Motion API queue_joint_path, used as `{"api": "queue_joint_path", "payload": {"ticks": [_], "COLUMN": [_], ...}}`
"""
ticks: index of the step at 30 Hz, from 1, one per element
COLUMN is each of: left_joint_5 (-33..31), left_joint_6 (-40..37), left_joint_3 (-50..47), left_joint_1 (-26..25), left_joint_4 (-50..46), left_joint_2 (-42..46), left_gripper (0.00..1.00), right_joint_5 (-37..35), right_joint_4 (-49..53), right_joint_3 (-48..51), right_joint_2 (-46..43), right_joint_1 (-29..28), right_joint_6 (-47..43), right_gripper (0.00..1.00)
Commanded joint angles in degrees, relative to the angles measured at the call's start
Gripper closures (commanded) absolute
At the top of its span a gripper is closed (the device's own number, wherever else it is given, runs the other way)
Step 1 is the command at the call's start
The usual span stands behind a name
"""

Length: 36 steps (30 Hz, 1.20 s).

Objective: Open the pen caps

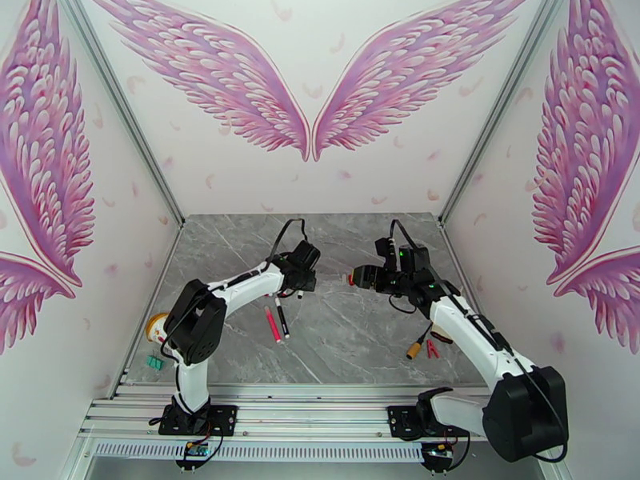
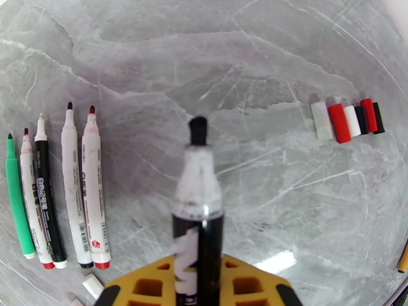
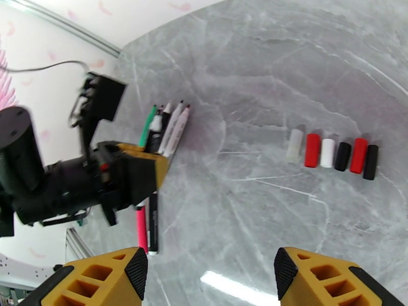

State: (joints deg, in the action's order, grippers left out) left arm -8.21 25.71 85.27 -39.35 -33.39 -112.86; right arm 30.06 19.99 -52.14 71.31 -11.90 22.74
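Observation:
My left gripper [image 2: 198,294] is shut on a black-barrelled pen [image 2: 198,200] with a bare black tip, held above the table. In the top view the left gripper [image 1: 298,282] hangs left of centre. Several uncapped pens [image 2: 74,189] lie side by side to its left: green, white and black ones. A row of loose pen caps [image 2: 339,123], white, red and black, lies to the right. My right gripper [image 3: 211,271] is open with nothing between its fingers, near the row of pen caps [image 3: 331,154]. In the top view the right gripper [image 1: 360,276] faces the left one.
A pink pen [image 1: 272,323] and a black-and-white pen [image 1: 282,314] lie nearer the left arm. An orange-and-black cylinder [image 1: 414,348] and a small red item [image 1: 432,348] sit beside the right arm. Green pieces [image 1: 154,362] rest at the table's left edge.

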Motion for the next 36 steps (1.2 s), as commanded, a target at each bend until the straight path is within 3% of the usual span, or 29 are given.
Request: {"api": "queue_joint_path", "payload": {"ticks": [1,6,12,23,36], "left_joint_5": [0.13,0.64,-1.48,-8.8,-10.22], "left_joint_6": [-0.56,-0.91,-1.88,-1.6,-1.28], "left_joint_3": [3.6,5.56,7.98,13.09,13.92], "left_joint_1": [1.08,2.45,3.23,3.62,3.22], "left_joint_4": [-2.75,-2.78,-3.15,-7.07,-7.67], "left_joint_2": [-2.71,-5.27,-8.57,-14.22,-15.81], "left_gripper": [0.99,0.98,0.98,0.96,0.82], "right_joint_5": [2.89,2.48,-3.06,-6.22,-7.74], "right_joint_4": [-1.71,-1.2,-2.59,-3.71,-4.87], "right_joint_3": [0.82,0.19,0.81,1.74,2.22], "right_joint_2": [-1.16,-1.44,-1.01,-1.02,-2.05], "right_joint_1": [-1.07,-3.64,-10.4,-15.08,-15.6], "right_joint_6": [0.37,0.82,3.46,5.68,6.16], "right_gripper": [0.25,0.18,0.01,0.01,0.01]}}
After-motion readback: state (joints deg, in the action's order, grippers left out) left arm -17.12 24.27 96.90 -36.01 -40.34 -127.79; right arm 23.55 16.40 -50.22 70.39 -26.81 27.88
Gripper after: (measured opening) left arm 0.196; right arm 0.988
